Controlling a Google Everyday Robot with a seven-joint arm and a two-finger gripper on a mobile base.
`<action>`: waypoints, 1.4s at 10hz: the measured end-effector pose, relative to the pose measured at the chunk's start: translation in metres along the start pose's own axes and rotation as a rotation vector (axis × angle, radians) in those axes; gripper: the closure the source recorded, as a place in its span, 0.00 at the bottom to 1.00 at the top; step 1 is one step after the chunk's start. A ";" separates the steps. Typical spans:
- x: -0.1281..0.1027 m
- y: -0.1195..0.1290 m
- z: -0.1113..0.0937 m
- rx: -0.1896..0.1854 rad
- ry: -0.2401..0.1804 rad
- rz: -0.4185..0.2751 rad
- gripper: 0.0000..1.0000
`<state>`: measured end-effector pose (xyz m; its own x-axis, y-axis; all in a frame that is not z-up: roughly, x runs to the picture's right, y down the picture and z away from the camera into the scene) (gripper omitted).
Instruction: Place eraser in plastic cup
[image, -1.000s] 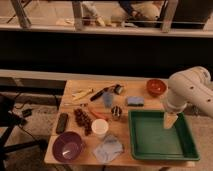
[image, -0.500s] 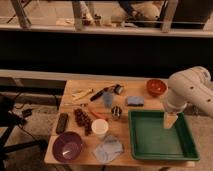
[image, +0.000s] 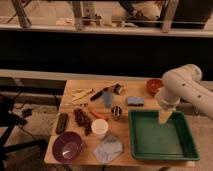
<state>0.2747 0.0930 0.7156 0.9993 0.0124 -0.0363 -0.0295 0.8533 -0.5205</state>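
Wooden and crowded, the surface (image: 141, 88) holds a scatter of household things, and the robot's white arm (image: 182, 85) bends in from our right. Its tool (image: 164, 120) hangs pointing down over the back part of a green rectangular plastic tray (image: 155, 140). The fingers are released and grasp nothing. We cannot tell whether the tips touch the tray floor.

The small flat blue-grey eraser (image: 135, 101) lies on the surface just behind the tray's back left corner, to our left of the tool and apart from it. The small pale blue-grey plastic cup (image: 108, 99) stands upright a little further to our left, near the eraser but not touching it.

A small shiny metal cup (image: 116, 112) sits in front of the plastic cup, just beside the tray's left rim. Closer to us stands a white cup (image: 100, 128). A crumpled pale blue cloth rag (image: 108, 148) lies at the front edge, with a round purple bowl (image: 67, 146) beside it.

A red-orange bowl (image: 154, 86) sits at the back, partly behind the arm. A string of dark red rounded pieces (image: 82, 120) runs down the middle left, next to a dark flat oblong object (image: 62, 122). Pale wooden utensils (image: 82, 93) lie at the back left corner.
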 end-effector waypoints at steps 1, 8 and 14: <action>-0.001 -0.009 0.007 0.001 0.003 -0.003 0.20; -0.023 -0.064 0.041 0.041 -0.022 -0.047 0.20; -0.024 -0.065 0.042 0.051 -0.022 -0.052 0.20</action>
<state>0.2538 0.0594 0.7859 0.9997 -0.0216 0.0090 0.0233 0.8788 -0.4767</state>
